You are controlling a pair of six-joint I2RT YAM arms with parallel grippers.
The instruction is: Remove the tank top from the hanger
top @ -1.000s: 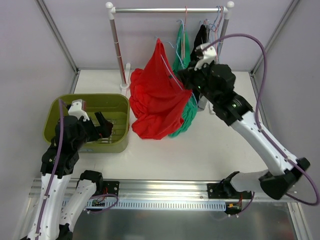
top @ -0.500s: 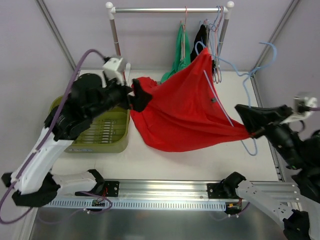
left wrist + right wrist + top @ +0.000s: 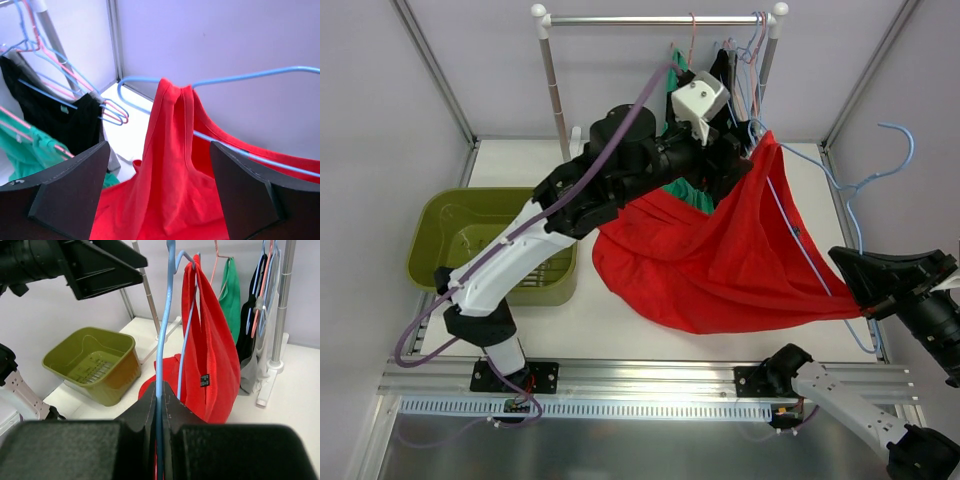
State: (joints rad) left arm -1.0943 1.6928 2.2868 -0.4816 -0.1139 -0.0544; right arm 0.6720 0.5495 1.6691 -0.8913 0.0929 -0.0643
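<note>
Left fingers [image 3: 70, 185] reached tank top [image 3: 720, 260], bin [image 3: 495, 192] beside

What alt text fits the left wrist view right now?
A red tank top hangs by its strap on a blue hanger, framed by the open left end effector. A black top and a green top hang at left.

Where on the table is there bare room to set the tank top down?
Bare table behind the green bin, left of the rack post; also the front strip between bin and red tank top. Crowded back right: hung garments, blue hanger, left gripper.
</note>
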